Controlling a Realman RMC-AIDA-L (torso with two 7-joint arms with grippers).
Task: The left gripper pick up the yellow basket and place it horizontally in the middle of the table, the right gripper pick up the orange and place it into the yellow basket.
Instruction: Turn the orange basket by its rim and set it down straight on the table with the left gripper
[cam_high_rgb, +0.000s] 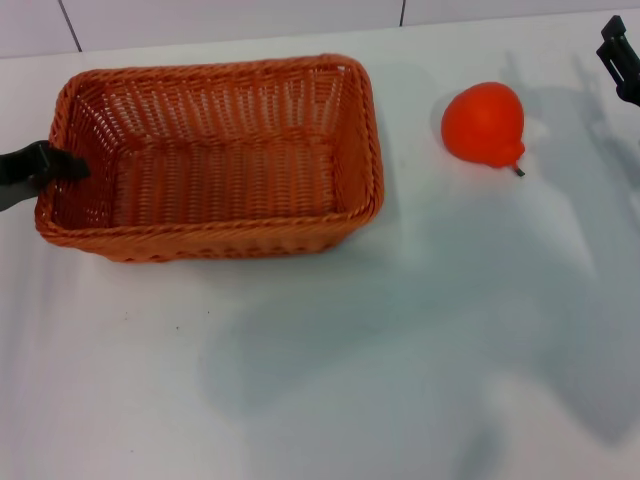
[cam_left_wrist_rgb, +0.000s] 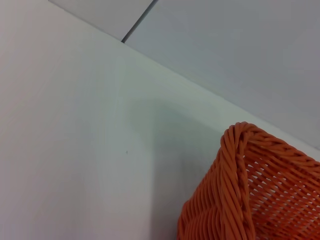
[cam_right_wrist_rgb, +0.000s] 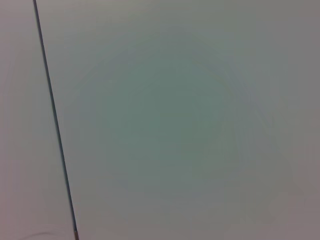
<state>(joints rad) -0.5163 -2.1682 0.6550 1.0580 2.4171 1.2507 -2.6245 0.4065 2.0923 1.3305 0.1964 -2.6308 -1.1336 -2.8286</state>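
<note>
Basket: The woven orange-brown basket sits flat and upright on the white bench, in the far left part of the scene, long side running left to right, with nothing inside it.
Basket rim: The left wrist view shows one braided corner of the basket close up, with bare bench beside it.
Left gripper: The black left gripper reaches in from the left edge of the scene and meets the basket's left short wall at the rim.
Left jaws: One dark finger lies across the rim of that wall; whether the jaws are clamped on the weave or merely resting there cannot be told.
Orange: The orange lies on the bench to the right of the basket, clear of it, at about the same depth as the basket's far half; its nub and dark stem point toward the near right.
Right gripper: The right gripper shows only as a black piece at the far right edge of the scene, beyond and to the right of the orange, apart from it.
Right jaws: They are open.
Right wrist view: A pale surface crossed by one thin dark seam.
</note>
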